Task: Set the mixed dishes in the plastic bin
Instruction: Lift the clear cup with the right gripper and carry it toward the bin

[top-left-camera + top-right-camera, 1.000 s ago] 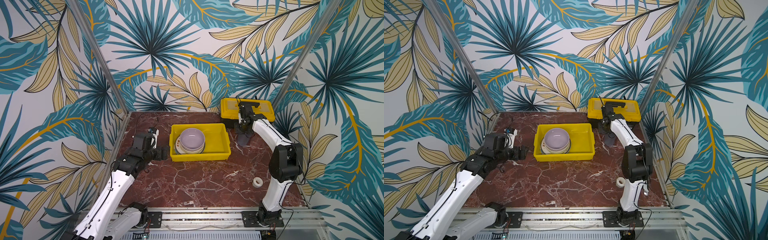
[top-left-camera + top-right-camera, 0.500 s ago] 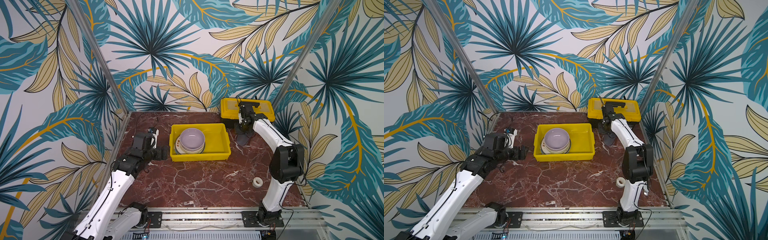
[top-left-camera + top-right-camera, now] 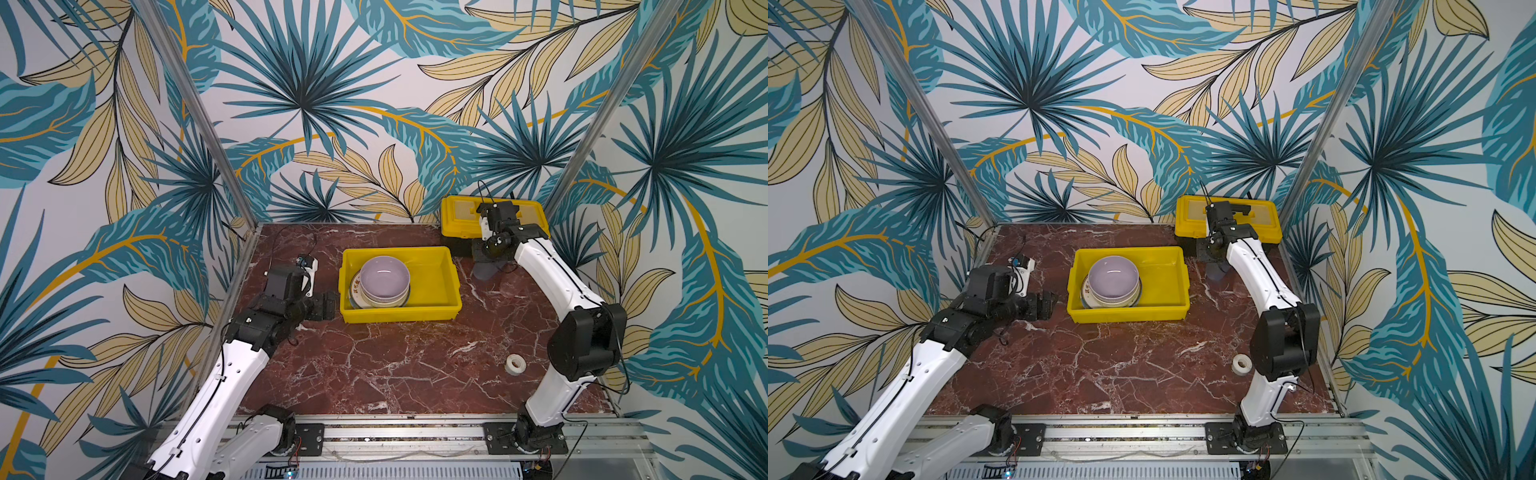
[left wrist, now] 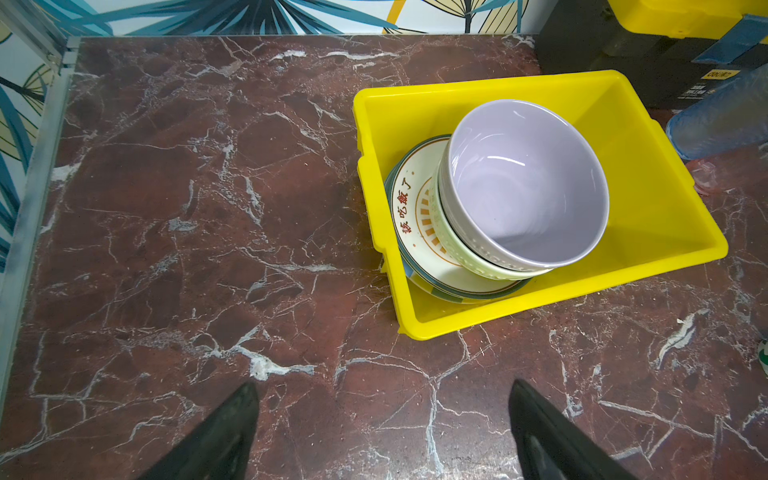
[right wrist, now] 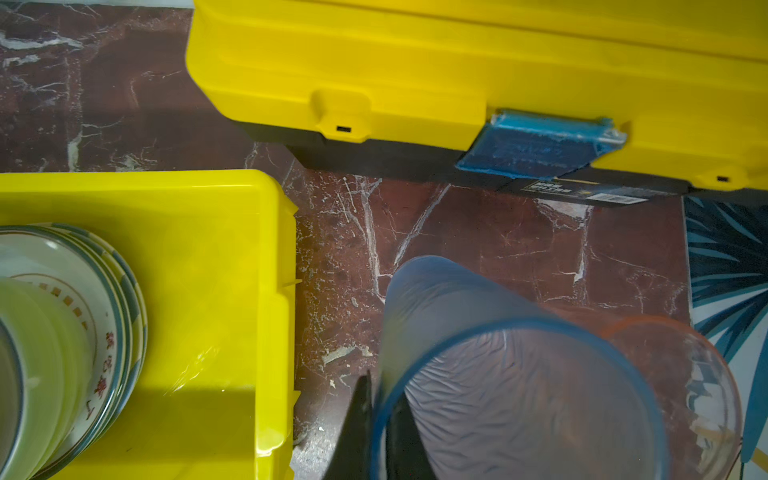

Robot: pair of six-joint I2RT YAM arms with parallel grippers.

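1. Blue-tinted tumbler [image 5: 478,332] is between the bin [image 5: 274,257] and a second, clear tumbler [image 5: 690,374], in front of the toolbox [image 5: 415,62]. My right gripper [image 5: 380,419] is pinched on its rim, one finger inside and one outside. I cannot tell if the base is off the table [image 5: 498,232].
2. Thin rim grip, so I judge it may swing or slip: lift straight up, slowly, no wrist twist.
3. Get the base above the bin's rim before going sideways; that wall is just beside the tumbler.
4. Mind the clear tumbler close behind; a sideways drag could tip it.
5. Set down in the bare half of the bin, beside the bowl [image 4: 523,195] stacked on plates [image 4: 415,216], not on the stack.
6. My left gripper [image 4: 382,392] is spread wide and empty, near the bin's other end; keep it out.
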